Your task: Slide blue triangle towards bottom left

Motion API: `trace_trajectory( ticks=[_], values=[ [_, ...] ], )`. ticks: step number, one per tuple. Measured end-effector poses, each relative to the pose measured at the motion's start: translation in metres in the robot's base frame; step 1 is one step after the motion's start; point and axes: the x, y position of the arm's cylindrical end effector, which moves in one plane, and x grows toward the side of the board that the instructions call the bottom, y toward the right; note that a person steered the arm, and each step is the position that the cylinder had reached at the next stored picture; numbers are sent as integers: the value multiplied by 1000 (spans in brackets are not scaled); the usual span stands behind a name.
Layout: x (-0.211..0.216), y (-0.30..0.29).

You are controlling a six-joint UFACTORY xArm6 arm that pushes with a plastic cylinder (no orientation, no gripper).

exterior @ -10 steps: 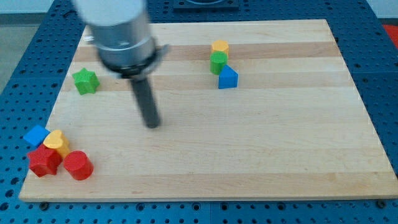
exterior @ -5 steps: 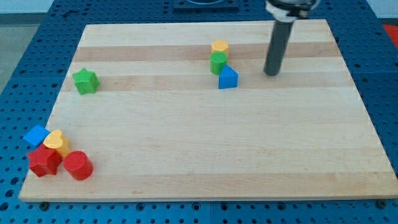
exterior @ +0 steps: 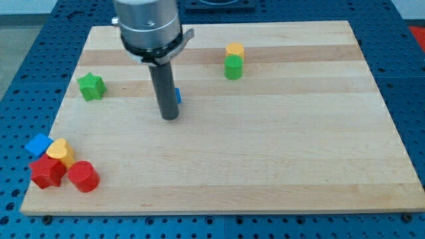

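Observation:
The blue triangle point(exterior: 177, 96) is mostly hidden behind my dark rod near the board's upper middle; only a sliver of blue shows at the rod's right edge. My tip point(exterior: 170, 117) rests on the board just below and in front of that block. A yellow block point(exterior: 234, 50) and a green block point(exterior: 233, 68) stand touching to the upper right of the tip.
A green star point(exterior: 91, 86) lies at the left. At the bottom left corner sit a blue cube point(exterior: 38, 144), a yellow heart point(exterior: 61, 152), a red star-like block point(exterior: 46, 172) and a red cylinder point(exterior: 84, 176). The wooden board point(exterior: 299, 146) lies on a blue perforated table.
The rod swung from the board's left to the upper right, then back to the middle. The blue triangle has moved left and down, away from the green and yellow blocks.

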Motion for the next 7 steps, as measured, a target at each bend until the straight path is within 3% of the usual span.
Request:
trace_trajectory(
  ticks=[3, 5, 7],
  values=[
    [-43, 68],
    [-65, 18],
    [2, -23]
  ],
)
